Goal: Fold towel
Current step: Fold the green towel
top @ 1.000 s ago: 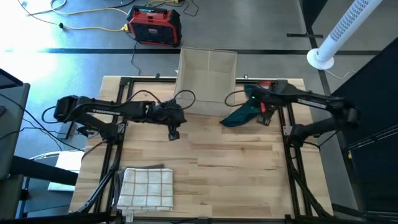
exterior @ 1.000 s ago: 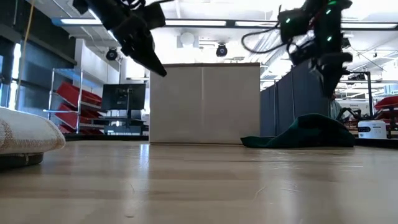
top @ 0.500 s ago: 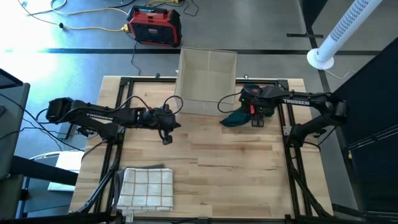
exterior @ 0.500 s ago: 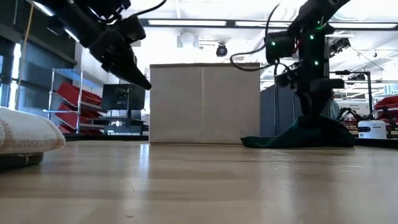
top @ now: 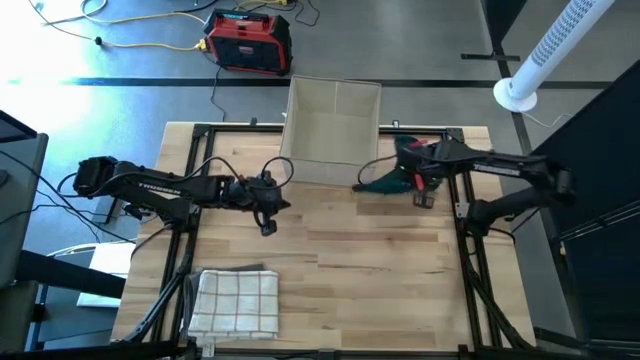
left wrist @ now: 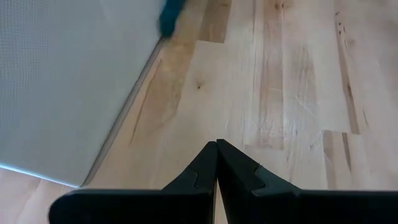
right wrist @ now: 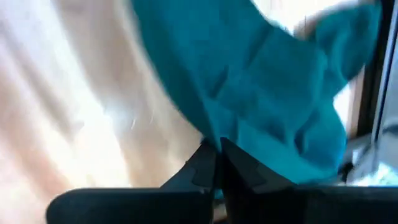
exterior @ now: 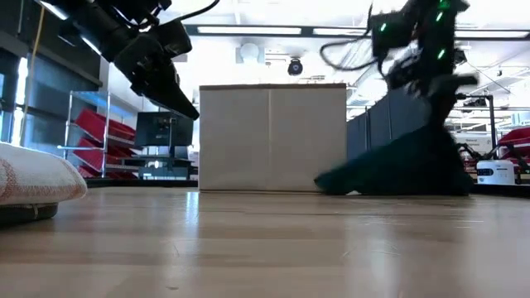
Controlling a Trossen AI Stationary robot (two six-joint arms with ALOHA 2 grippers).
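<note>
A teal towel [exterior: 397, 170] lies at the table's far right, beside a white box [top: 333, 120]. It is drawn up into a peak under my right gripper [exterior: 437, 112], which is shut on it and also shows in the high view [top: 422, 196] and in its own wrist view [right wrist: 217, 152]. My left gripper [top: 268, 228] hangs shut and empty above the table left of centre, in front of the box; its wrist view shows its fingers [left wrist: 205, 163] touching each other. My right gripper pinches a bunched part of the teal towel [right wrist: 235, 138] between its two fingers, coming from above and pointing down. The cloth hangs from the fingers as a tent; its lower edge [exterior: 331, 184] rests on the table near the box. How many layers it holds I cannot tell.
A folded cream checked towel [top: 235, 300] lies at the near left of the table. The white box stands at the far middle. Bare wood [top: 370, 270] stretches between the arms and toward the near edge. A red device [top: 248, 40] sits on the floor beyond the table.
My right gripper has come down onto the teal towel, shut on it and risen, pulling the heap up into a peak while its lower edge stays on the table. My left gripper has sunk a little and drawn back toward the table's left.
</note>
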